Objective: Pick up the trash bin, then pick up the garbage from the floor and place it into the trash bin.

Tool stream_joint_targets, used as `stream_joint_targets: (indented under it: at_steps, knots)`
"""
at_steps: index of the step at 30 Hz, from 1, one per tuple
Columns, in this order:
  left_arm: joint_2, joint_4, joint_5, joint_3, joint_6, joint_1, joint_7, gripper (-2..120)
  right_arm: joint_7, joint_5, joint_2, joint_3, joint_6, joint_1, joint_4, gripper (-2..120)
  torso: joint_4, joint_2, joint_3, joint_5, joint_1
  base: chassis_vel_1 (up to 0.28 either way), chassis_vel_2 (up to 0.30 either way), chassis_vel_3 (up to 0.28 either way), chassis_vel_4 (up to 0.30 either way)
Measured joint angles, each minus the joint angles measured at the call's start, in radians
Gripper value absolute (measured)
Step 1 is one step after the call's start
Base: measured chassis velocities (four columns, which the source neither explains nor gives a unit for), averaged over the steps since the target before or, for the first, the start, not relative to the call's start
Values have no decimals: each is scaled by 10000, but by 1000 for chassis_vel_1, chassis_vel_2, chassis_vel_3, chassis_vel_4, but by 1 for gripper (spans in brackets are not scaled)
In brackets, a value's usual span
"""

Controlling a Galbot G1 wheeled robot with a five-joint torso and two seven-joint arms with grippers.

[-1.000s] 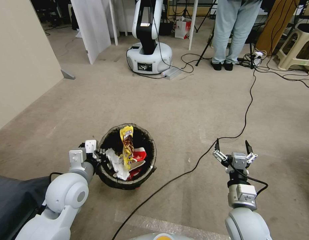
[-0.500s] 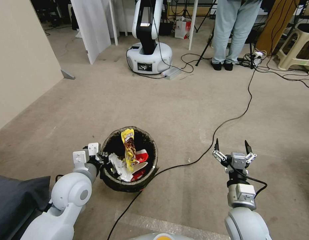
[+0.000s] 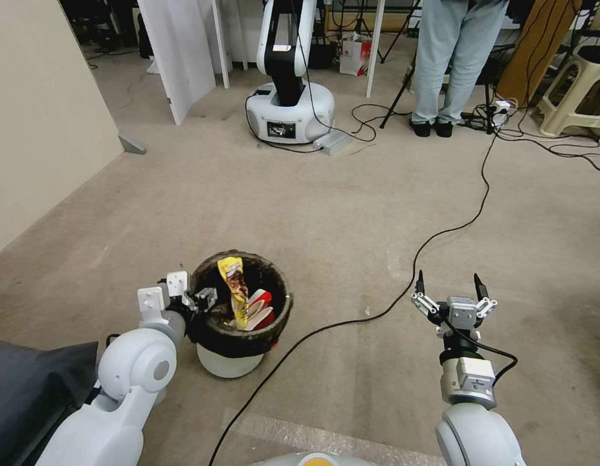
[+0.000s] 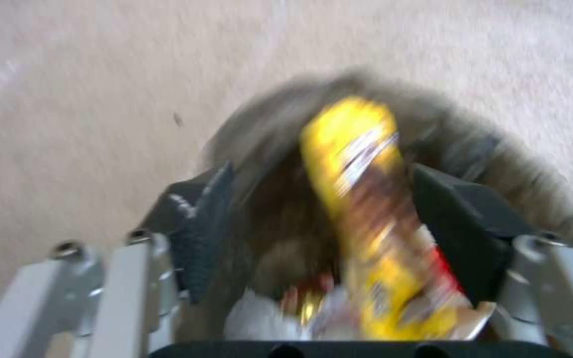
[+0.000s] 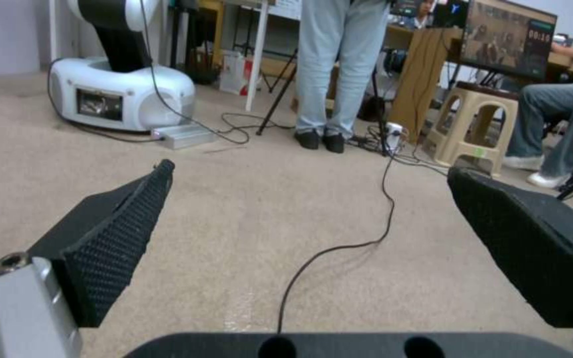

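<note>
The trash bin (image 3: 229, 363), white with a dark bag folded over its rim, stands upright on the floor (image 3: 351, 213) in front of me. A yellow snack wrapper (image 3: 234, 290) sticks up out of it beside a red-and-white cup (image 3: 261, 304). My left gripper (image 3: 206, 301) is at the bin's near-left rim. In the left wrist view its fingers (image 4: 200, 233) stand wide apart around the wrapper (image 4: 366, 199) and the bin's mouth (image 4: 499, 164). My right gripper (image 3: 450, 288) hovers open over bare carpet to the right, with nothing between its pads (image 5: 121, 233).
A black cable (image 3: 377, 310) snakes across the floor between the bin and my right arm. Another robot's white base (image 3: 288, 110) and a standing person (image 3: 442, 65) are at the back. A beige wall (image 3: 41, 116) runs along the left, and a plastic stool (image 3: 571, 84) stands far right.
The bin has gone from tilted toward me to upright, its white body now showing, and shifted slightly left. The cable has slid. The right arm has stayed in place.
</note>
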Motion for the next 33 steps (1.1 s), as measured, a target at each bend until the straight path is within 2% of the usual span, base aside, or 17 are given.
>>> stream_joint_targets:
  at_steps: [1, 4, 5, 7, 19, 22, 23, 25, 26, 29, 30, 31, 32, 33]
  knots:
    - [0, 0, 0, 0, 0, 0, 0, 75, 0, 0, 0, 0, 0, 0, 0, 100, 0, 0, 0, 0, 0, 0, 0, 0, 0]
    - [12, -156, 640, -146, 1, -82, 235, 90, 16, 20, -15, 5, -7, 72, -25, 100, 0, 0, 0, 0, -1, 0, 0, 0, 0]
    - [12, -156, 640, -146, 1, -82, 235, 90, 16, 20, -15, 5, -7, 72, -25, 100, 0, 0, 0, 0, -1, 0, 0, 0, 0]
    - [12, -269, 956, -218, 2, -89, 360, 98, 22, 21, -11, 5, -9, 73, -41, 100, 0, 0, 0, 0, -1, 0, 0, 0, 0]
    - [-27, -1031, 1955, -378, 3, -25, 650, 100, 34, 15, -17, 26, -9, 24, -27, 100, 0, 0, 0, 0, 0, 0, 0, 0, 0]
    - [-43, -1679, 2550, -513, -23, 55, 737, 100, 53, 41, -35, 82, -13, 18, 83, 100, -1, 0, 0, 1, 0, 0, 0, 0, 0]
    - [-43, -1679, 2550, -513, -23, 55, 737, 100, 53, 41, -35, 82, -13, 18, 83, 100, -1, 0, 0, 1, 0, 0, 0, 0, 0]
    - [-207, -1970, 3193, -522, -637, 340, 953, 100, 90, 58, -12, 130, 14, 27, 110, 100, -1, 0, 0, 0, -1, 0, 0, 0, 0]
    - [-207, -1970, 3193, -522, -637, 340, 953, 100, 90, 58, -12, 130, 14, 27, 110, 100, -1, 0, 0, 0, -1, 0, 0, 0, 0]
    - [-579, -2055, 4472, -530, -1914, 931, 1442, 100, 125, 68, 75, 190, 151, 22, 159, 100, 0, 0, 0, 0, -1, 0, 0, 0, 0]
    - [-579, -2055, 4472, -530, -1914, 931, 1442, 100, 125, 68, 75, 190, 151, 22, 159, 100, 0, 0, 0, 0, -1, 0, 0, 0, 0]
    - [-751, -1957, 4878, -500, -2816, 1198, 1609, 100, 125, 79, 103, 207, 201, 9, 193, 100, 3, 0, 0, 0, 0, 0, 0, 0, 0]
    - [-817, -1852, 5078, -490, -3243, 1272, 1651, 100, 126, 100, 120, 208, 225, 0, 216, 100, 1, 0, 0, 2, -1, 0, 0, 0, 0]
    - [-817, -1852, 5078, -490, -3243, 1272, 1651, 100, 126, 100, 120, 208, 225, 0, 216, 100, 1, 0, 0, 2, -1, 0, 0, 0, 0]
